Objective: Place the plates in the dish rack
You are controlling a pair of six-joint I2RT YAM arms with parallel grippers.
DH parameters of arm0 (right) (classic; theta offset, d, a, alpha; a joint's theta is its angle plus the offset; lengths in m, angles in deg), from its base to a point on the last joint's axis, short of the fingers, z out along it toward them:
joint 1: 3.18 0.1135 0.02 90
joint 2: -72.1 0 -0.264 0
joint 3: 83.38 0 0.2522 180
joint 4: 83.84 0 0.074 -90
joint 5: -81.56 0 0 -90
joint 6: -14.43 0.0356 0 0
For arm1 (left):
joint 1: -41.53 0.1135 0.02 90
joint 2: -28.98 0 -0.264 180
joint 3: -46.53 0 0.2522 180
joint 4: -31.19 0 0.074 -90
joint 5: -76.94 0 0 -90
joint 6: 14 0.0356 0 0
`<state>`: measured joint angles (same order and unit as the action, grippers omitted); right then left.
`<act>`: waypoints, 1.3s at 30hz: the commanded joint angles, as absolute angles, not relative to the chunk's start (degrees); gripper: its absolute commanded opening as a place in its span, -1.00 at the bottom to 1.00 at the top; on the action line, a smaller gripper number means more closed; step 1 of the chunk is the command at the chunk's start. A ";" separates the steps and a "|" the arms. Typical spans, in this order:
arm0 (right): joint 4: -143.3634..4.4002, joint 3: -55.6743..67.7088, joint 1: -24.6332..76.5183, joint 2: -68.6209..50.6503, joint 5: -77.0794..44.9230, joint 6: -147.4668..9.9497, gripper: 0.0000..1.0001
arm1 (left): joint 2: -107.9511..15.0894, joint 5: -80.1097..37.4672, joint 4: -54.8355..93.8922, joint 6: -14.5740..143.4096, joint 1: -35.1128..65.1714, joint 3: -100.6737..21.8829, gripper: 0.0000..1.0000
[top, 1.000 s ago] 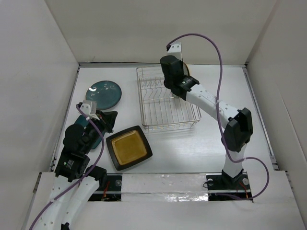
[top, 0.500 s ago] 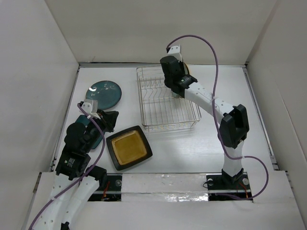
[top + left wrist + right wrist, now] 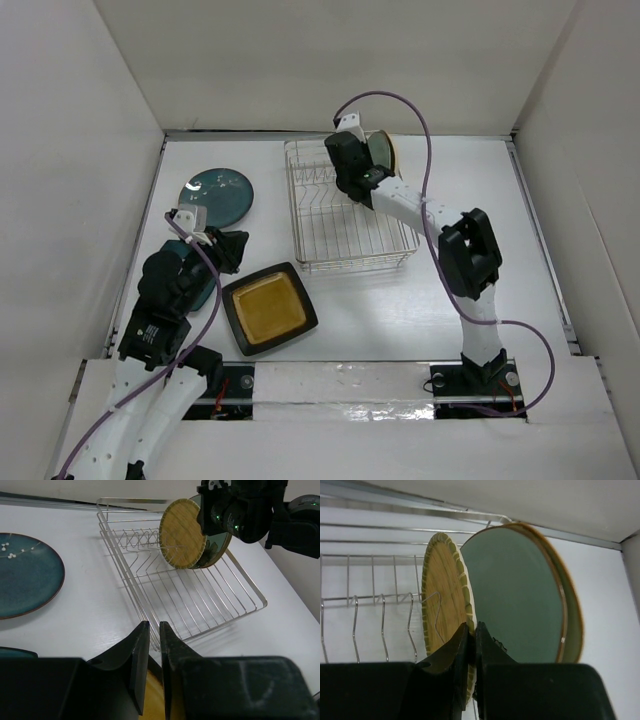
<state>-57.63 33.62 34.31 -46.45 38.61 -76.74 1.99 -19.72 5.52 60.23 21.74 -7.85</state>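
The silver wire dish rack (image 3: 350, 225) sits at the centre back. My right gripper (image 3: 366, 168) is shut on the rim of the yellow grid-patterned plate (image 3: 445, 590), which stands on edge among the tines at the rack's far end. A dark teal plate (image 3: 515, 595) stands right behind it, with another rim (image 3: 576, 620) behind that. My left gripper (image 3: 228, 250) is shut and empty, high above the table near the far-left edge of the black square plate with amber centre (image 3: 268, 308). A second dark teal plate (image 3: 217, 195) lies flat at the far left.
Another teal plate (image 3: 196, 288) lies partly hidden under my left arm. White walls close in the table on the left, back and right. The rack (image 3: 190, 595) has raised wire sides. My right arm reaches across the rack's right side.
My right gripper has moved a little left and lower over the rack with the yellow plate, which now stands on edge. My left arm has barely moved.
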 commanded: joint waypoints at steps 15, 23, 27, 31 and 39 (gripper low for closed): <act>-57.43 30.49 26.35 -41.72 24.52 -76.02 -0.02 | -0.38 -20.27 7.93 58.51 23.69 -8.18 -0.58; -59.34 23.39 29.85 -29.17 17.94 -69.43 0.62 | -1.00 -19.21 7.93 58.33 23.69 -8.53 -0.43; -64.70 12.59 35.12 -18.02 16.79 -66.35 0.65 | -0.47 -19.12 7.93 58.07 23.69 -8.36 -0.41; -74.45 -7.41 42.15 -4.40 12.93 -59.60 -0.92 | 0.32 -19.12 8.11 57.98 23.69 -8.18 -0.47; -89.05 -36.38 56.21 11.01 4.75 -39.38 -0.73 | 1.55 -17.72 8.02 57.98 23.69 -8.01 -1.00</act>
<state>-81.32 -30.18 53.39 11.26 8.34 -50.10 0.62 -18.69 5.57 58.13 23.40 -7.85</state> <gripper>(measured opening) 0.108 0.003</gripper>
